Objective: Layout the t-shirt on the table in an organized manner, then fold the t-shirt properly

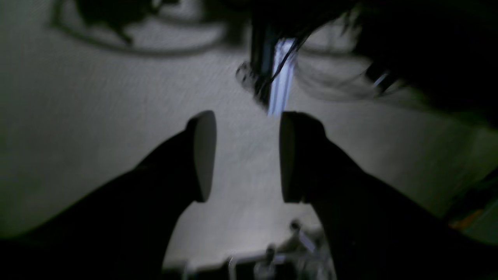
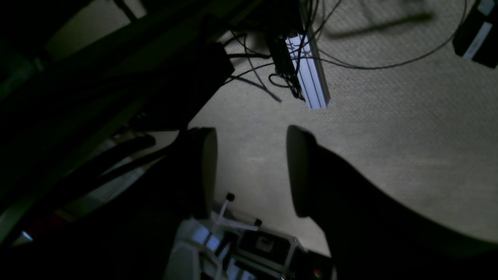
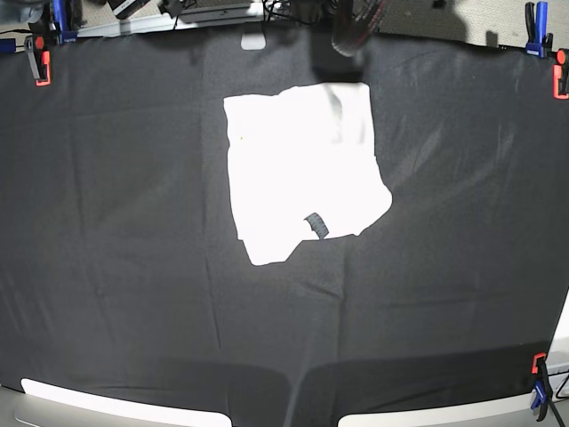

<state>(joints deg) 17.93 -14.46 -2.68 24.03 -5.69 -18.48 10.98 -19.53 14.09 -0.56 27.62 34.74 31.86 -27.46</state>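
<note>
The t-shirt (image 3: 293, 169) lies on the table (image 3: 124, 231) as a white, roughly rectangular folded shape, a little behind the centre. Its print is hidden; a small dark label (image 3: 316, 225) shows near its front edge. Neither wrist view shows the shirt or the tabletop. My left gripper (image 1: 247, 155) is open and empty over grey carpet, and its view is motion-blurred. My right gripper (image 2: 251, 171) is open and empty, also over carpet. A blurred dark arm part (image 3: 349, 34) hangs over the table's far edge, just behind the shirt.
Red and blue clamps hold the black cloth at the far left (image 3: 37, 58), far right (image 3: 534, 20) and near right (image 3: 539, 396). Cables and an aluminium rail (image 2: 309, 70) lie on the carpet. Equipment (image 2: 249, 245) sits under the right gripper.
</note>
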